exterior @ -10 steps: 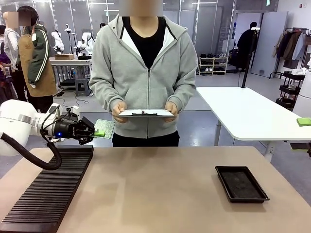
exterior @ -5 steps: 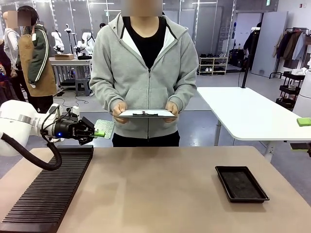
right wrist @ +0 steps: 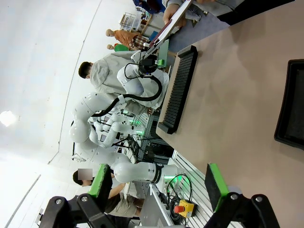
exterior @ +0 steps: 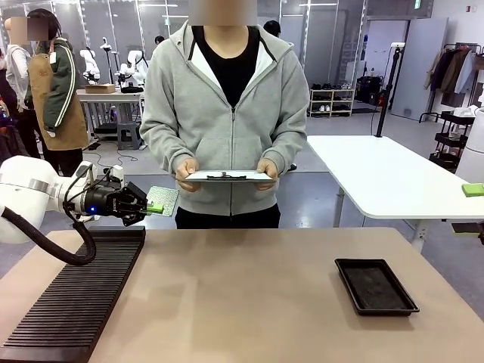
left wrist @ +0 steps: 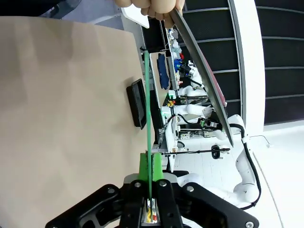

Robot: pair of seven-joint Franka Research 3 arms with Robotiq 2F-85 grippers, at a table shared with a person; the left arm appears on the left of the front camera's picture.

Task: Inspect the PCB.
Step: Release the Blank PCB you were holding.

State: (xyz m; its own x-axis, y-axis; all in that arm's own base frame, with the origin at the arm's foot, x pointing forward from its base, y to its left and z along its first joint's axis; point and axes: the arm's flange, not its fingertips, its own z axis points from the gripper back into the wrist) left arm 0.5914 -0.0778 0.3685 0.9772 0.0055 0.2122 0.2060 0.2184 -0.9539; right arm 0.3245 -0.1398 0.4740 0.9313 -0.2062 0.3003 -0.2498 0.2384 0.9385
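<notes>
The PCB (exterior: 163,200) is a thin green board held out over the table's far left edge, above the rack. My left gripper (exterior: 153,206) is shut on its near end and points to the right. In the left wrist view the PCB (left wrist: 148,109) appears edge-on as a thin green line rising from between the shut green pads (left wrist: 143,166) of the left gripper (left wrist: 151,183). My right gripper (right wrist: 156,185) stands open, with nothing between its fingers, off the table's right side.
A person in a grey hoodie stands at the far side and holds a clipboard (exterior: 225,176) flat in both hands. A black slotted rack (exterior: 76,295) lies along the table's left. A black tray (exterior: 376,286) sits at the right, with bare tabletop between them.
</notes>
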